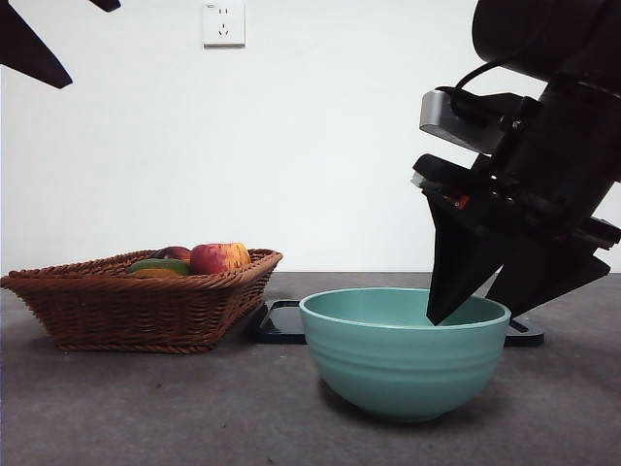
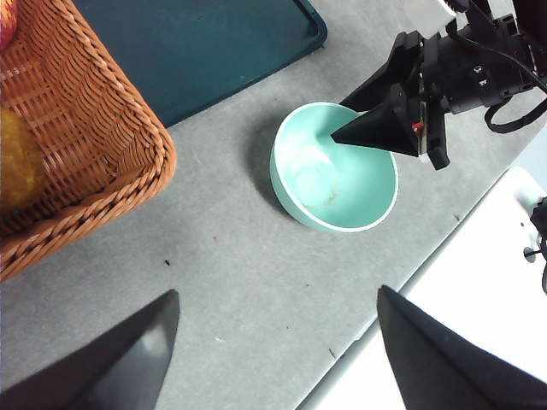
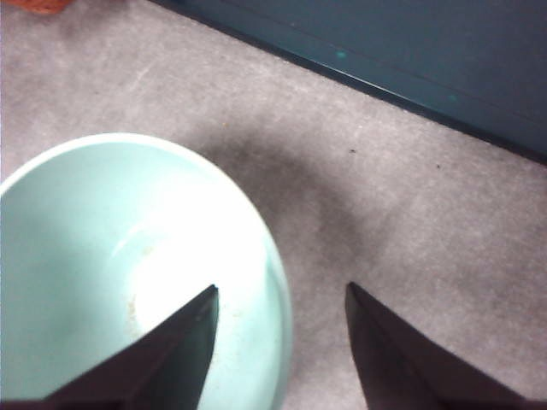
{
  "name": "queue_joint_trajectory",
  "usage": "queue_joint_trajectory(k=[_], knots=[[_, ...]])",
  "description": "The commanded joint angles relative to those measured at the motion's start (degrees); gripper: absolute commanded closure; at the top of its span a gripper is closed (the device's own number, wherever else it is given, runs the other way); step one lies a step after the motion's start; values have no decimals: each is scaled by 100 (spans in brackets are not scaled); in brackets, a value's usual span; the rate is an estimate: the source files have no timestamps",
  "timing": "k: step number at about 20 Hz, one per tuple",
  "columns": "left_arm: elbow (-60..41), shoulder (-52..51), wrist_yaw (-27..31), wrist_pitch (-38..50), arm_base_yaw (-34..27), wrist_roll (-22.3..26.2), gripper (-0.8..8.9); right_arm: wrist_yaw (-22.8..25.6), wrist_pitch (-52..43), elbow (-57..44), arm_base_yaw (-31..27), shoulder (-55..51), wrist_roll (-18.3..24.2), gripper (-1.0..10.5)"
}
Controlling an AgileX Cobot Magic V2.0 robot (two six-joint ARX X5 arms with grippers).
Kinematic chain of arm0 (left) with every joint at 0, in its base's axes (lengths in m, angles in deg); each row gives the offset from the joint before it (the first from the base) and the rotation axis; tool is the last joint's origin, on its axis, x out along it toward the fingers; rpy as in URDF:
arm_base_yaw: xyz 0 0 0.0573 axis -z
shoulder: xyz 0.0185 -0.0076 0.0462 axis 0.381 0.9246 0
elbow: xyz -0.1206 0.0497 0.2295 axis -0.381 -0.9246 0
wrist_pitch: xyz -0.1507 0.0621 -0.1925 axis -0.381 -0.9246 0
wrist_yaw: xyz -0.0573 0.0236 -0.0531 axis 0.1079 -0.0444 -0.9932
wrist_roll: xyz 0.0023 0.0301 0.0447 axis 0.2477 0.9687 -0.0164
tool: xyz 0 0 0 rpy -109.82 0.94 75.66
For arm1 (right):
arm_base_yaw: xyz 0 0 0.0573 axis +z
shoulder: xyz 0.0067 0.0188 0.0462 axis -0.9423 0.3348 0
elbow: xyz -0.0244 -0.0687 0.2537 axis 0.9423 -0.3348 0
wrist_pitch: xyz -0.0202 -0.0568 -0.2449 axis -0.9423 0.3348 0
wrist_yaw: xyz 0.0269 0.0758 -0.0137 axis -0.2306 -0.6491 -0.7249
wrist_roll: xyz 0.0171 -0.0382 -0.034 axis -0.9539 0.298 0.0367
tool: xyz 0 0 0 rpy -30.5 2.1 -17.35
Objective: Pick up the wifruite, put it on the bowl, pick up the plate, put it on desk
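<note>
1. Grey-brown mottled desk [image 1: 146,408] fills the lower part of the front view; behind it we see a plain white wall with a socket plate [image 1: 223,23] at the top centre.
2. Nearest to the camera, we note the teal bowl [image 1: 405,354] at lower centre-right, upright on the desk. Its inside looks bare in both wrist views.
3. Right gripper [image 1: 477,296] comes down from the upper right of the front view. We record its jaws apart and holding nothing: one tip is inside the bowl's rim, the other outside it, so they straddle the wall of the bowl.
4. Behind the bowl lies a flat dark teal tray [image 1: 281,325], low on the desk.
5. At left sits a wicker basket [image 1: 116,311], just beside the tray. It holds a red-yellow apple [image 1: 219,257], a green fruit [image 1: 158,264] and a yellowish piece.
6. We cannot pick out the wifruite with certainty in any view.
7. Left gripper [image 2: 273,350] hangs high over the desk, jaws apart and empty, well away from the bowl.
</note>
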Motion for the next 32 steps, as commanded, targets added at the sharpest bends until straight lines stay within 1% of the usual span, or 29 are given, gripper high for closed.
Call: queue_joint_trajectory(k=[1, 4, 6, 9, 13, 17, 20, 24, 28, 32], knots=[[68, 39, -46, 17, 26, 50, 439, 24, -50, 39, 44, -37, -61, 700], [68, 39, -46, 20, 26, 50, 439, 48, 11, 61, 39, -422, -59, 700], [68, 39, -46, 20, 26, 50, 439, 48, 267, 168, 39, -741, -57, 700], [68, 39, -46, 22, 26, 50, 439, 35, 881, 339, 39, -1335, -55, 700], [68, 39, -46, 22, 26, 52, 439, -11, 1624, 339, 39, -2236, -17, 700], [68, 39, -46, 20, 26, 52, 439, -20, 2684, 339, 39, -3156, -13, 701], [68, 39, -46, 20, 26, 52, 439, -28, 3191, 339, 39, -3777, -15, 701], [68, 39, -46, 15, 26, 48, 439, -332, 3451, 339, 39, -4468, -20, 701], [68, 39, -46, 15, 26, 50, 439, -343, 3576, 339, 39, -4892, -61, 701], [68, 39, -46, 17, 26, 50, 439, -343, 3729, 339, 39, -4933, -61, 701]])
